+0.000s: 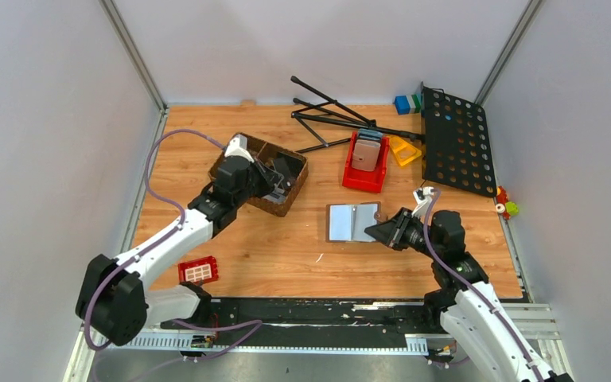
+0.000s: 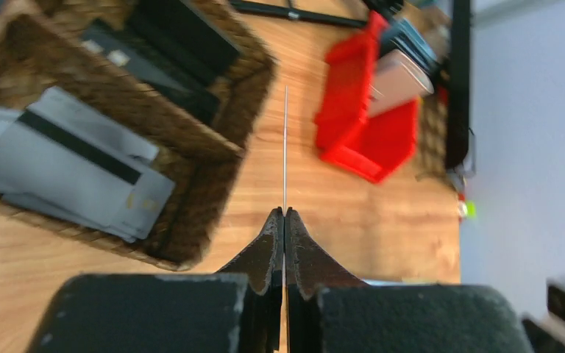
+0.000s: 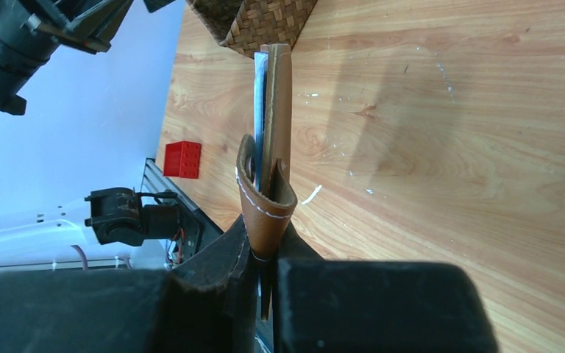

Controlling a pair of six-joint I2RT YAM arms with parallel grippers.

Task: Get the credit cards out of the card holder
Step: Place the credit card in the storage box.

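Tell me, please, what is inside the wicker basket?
Grey credit cards lie stacked in one compartment of the basket; dark flat items lie in the other. Whatever lies beneath them is covered.

Overhead view down onto table (image 1: 286,255); both wrist views close, low, wicker basket (image 1: 285,205) common.

We're in a robot lab cell: wood counter (image 1: 286,255) boxed in by blank white panels (image 1: 48,119) on aluminium posts (image 1: 135,56), left arm (image 1: 167,243) and right arm (image 1: 477,310) bolted to a black rail (image 1: 302,309) at its near edge, loose cable (image 1: 149,171), random props: basket (image 1: 278,208), red bin (image 1: 363,181).
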